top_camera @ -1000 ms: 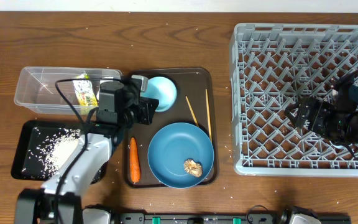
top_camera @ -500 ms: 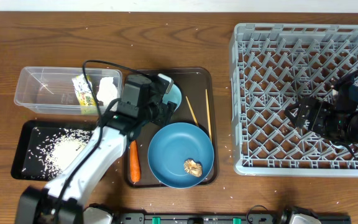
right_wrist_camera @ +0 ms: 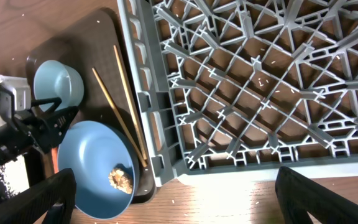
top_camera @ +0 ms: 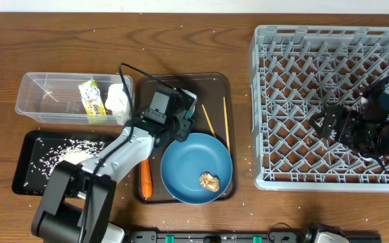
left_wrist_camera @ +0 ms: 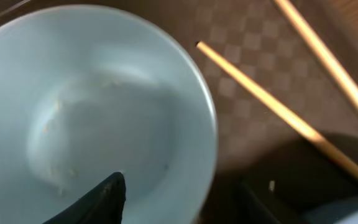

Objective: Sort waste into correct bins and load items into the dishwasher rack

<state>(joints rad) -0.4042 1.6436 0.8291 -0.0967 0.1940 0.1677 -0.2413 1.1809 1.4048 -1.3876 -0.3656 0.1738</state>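
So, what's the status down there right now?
Left gripper open, straddling the light-blue bowl rim. Right gripper open, empty, above the dishwasher rack. Chopsticks lie close beside the bowl.

We log a brown wooden table [top_camera: 181, 47] bearing a clear tub [top_camera: 46, 101], black tray [top_camera: 29, 183], brown serving tray [top_camera: 215, 84], grey rack [top_camera: 316, 179] and stray rice grains [top_camera: 243, 162].

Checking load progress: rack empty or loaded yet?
Empty where visible: rack shows only bare pegs; plate, bowl and chopsticks lie on the brown tray. The right arm hides a patch.
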